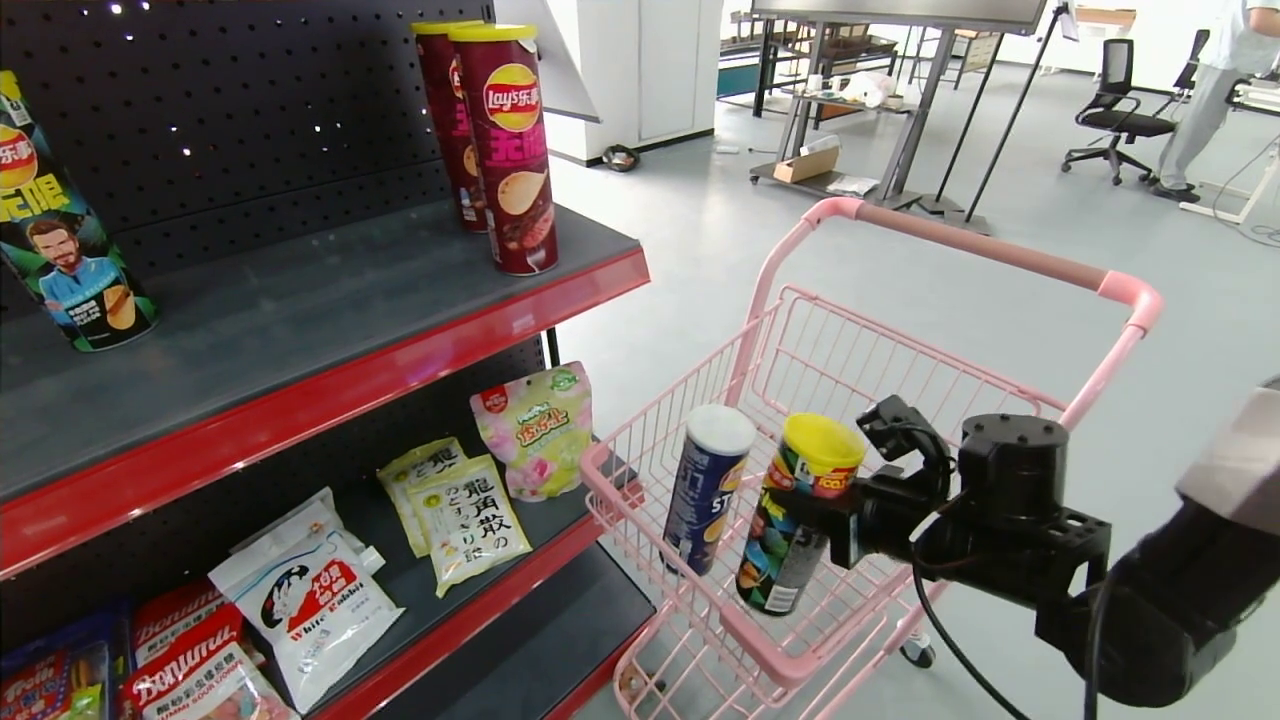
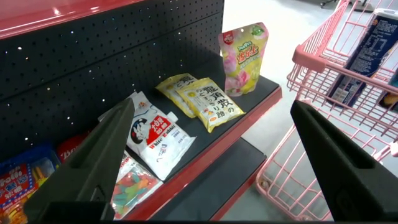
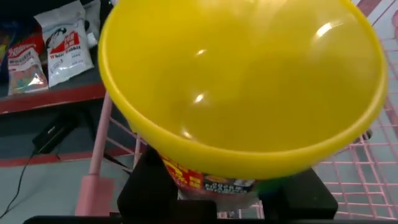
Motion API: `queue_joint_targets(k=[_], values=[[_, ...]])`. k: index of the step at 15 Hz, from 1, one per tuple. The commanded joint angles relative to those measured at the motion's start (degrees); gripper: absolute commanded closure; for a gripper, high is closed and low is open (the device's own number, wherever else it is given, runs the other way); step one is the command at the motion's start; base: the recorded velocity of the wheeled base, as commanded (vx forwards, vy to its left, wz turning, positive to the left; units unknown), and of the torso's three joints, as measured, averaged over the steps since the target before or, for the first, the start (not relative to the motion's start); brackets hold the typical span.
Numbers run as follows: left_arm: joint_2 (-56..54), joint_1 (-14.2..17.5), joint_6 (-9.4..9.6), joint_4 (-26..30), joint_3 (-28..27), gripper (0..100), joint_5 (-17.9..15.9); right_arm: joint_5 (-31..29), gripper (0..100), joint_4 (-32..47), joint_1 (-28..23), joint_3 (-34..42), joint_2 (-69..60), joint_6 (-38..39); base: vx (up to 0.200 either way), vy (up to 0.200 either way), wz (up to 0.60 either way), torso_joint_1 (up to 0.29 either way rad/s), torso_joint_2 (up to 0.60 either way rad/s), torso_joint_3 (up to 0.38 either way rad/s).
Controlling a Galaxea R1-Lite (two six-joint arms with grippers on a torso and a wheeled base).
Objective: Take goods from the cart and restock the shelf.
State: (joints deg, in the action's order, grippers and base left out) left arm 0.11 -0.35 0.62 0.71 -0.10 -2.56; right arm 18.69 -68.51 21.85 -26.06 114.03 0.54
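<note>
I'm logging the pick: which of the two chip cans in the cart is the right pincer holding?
The yellow-lidded can, tilted and gripped at its side by the right pincer. The white-lidded blue can beside it stands free, with nothing touching it.

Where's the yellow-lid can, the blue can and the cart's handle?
yellow-lid can (image 1: pixel 778 555): head view, lower body.
blue can (image 1: pixel 700 500): head view, middle of side.
cart's handle (image 1: pixel 980 246): head view, pink top bar.

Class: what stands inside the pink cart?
A blue can with a white lid and a yellow-lidded can gripped by the right hand. Lids hide what the cans contain.
</note>
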Motion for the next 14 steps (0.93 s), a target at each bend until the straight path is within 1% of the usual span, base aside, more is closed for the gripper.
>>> queue_joint_targets(k=[1,2,4,5,6,7,8,9,10,11,12,13,14], values=[[0.0,-0.1,-0.01,0.0,0.0,0,0.0,-1.3,100,6.5,0.0,-0.4,-14.8,-0.3,0.000,0.000,0.00,0.000,0.00,0.000],[0.0,0.0,-0.01,0.0,0.0,0,0.0,-1.3,100,12.7,0.0,-1.4,-20.3,-0.4,0.000,0.000,0.00,0.000,0.00,0.000],[0.0,0.0,-0.01,0.0,0.0,0,0.0,-1.8,100,28.0,-0.8,-6.5,-31.3,-1.9,0.000,0.000,0.00,0.000,0.00,0.000],[0.0,-0.1,-0.01,0.0,0.0,0,0.0,-2.4,100,32.5,-1.7,-8.4,-33.9,-2.3,0.000,0.000,0.00,0.000,0.00,0.000],[0.0,0.0,-0.01,0.0,0.0,0,0.0,-4.8,100,41.9,-3.7,-13.2,-38.3,-3.8,0.000,0.000,0.00,0.000,0.00,0.000],[0.0,0.0,0.08,0.0,0.0,0,0.0,-8.1,100,48.4,-5.1,-16.1,-41.3,-4.5,0.000,0.000,0.00,0.000,0.00,0.000],[0.0,-0.1,0.08,0.0,0.0,0,0.0,-13.2,100,54.6,-6.9,-17.7,-47.0,-4.8,0.000,0.000,0.00,0.000,0.00,0.000],[0.0,-0.1,0.08,0.0,0.0,0,0.0,-14.9,100,55.8,-7.4,-17.4,-49.3,-4.9,0.000,0.000,0.00,0.000,0.00,0.000],[0.0,0.0,-0.01,0.0,0.0,0,0.0,-17.8,100,58.2,-8.8,-14.0,-55.9,-6.0,0.000,0.000,0.00,0.000,0.00,0.000],[0.0,-0.1,0.08,0.0,0.0,0,0.0,-19.7,100,58.8,-9.9,-10.9,-60.9,-6.4,0.000,0.000,0.00,0.000,0.00,0.000],[0.0,0.0,0.08,0.0,0.0,0,0.0,-22.4,100,62.6,-13.0,-9.2,-66.4,-9.3,0.000,0.000,0.00,0.000,0.00,0.000],[0.0,0.0,-0.01,0.0,0.0,0,0.0,-21.7,100,69.3,-14.7,-9.3,-71.3,-11.0,0.000,0.000,0.00,0.000,0.00,0.000],[0.0,-0.1,0.08,0.0,0.0,0,0.0,-21.7,100,75.3,-15.6,-9.8,-76.0,-10.7,0.000,0.000,0.00,0.000,0.00,0.000]])
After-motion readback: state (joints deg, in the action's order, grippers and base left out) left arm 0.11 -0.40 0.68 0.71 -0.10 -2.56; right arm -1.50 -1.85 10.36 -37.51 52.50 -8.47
